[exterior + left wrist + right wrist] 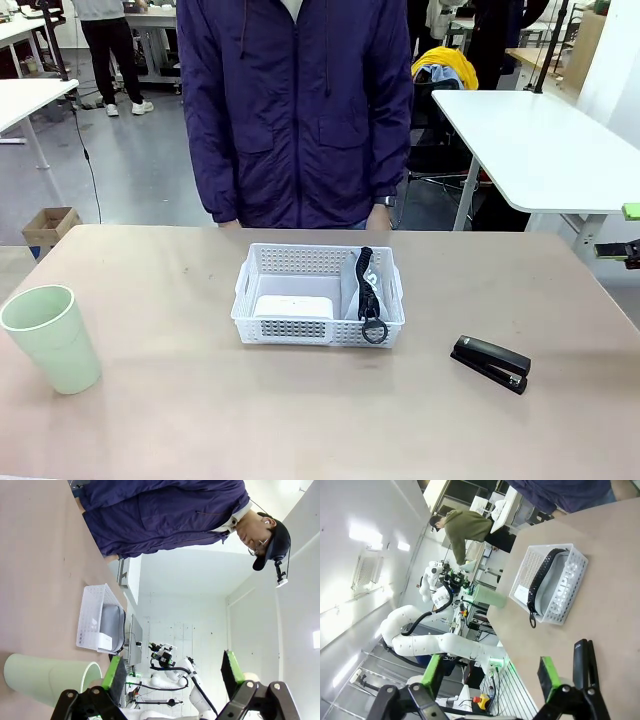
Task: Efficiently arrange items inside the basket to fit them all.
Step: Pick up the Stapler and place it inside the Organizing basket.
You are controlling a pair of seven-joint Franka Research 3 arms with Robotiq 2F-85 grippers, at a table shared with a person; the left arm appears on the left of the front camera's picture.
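Table (pixel 200 420): matte beige top, no markings. A person in a purple zip jacket (pixel 295 110) stands at its far edge, cut off above the chest in the front view.

Basket (pixel 300 262): white plastic, rectangular, lattice walls, at table centre.

Cup (pixel 52 338): pale green, smooth, tapered, upright at 8 o'clock of the basket and well apart. No print is legible.

Pouch (pixel 559 587): grey fabric, lettered "CAMPUS" in white. It stands on edge in the basket's right part, its black strap draped over the near wall.

Box (pixel 292 306): white, in the basket's left part, partly hidden by the near wall. Any label is unreadable.

Stapler (pixel 490 362): black, glossy, at 4 o'clock of the basket, on the table.

Left gripper (pixel 174 672): jaws spread wide, empty. Right gripper (pixel 490 672): jaws spread wide, empty.
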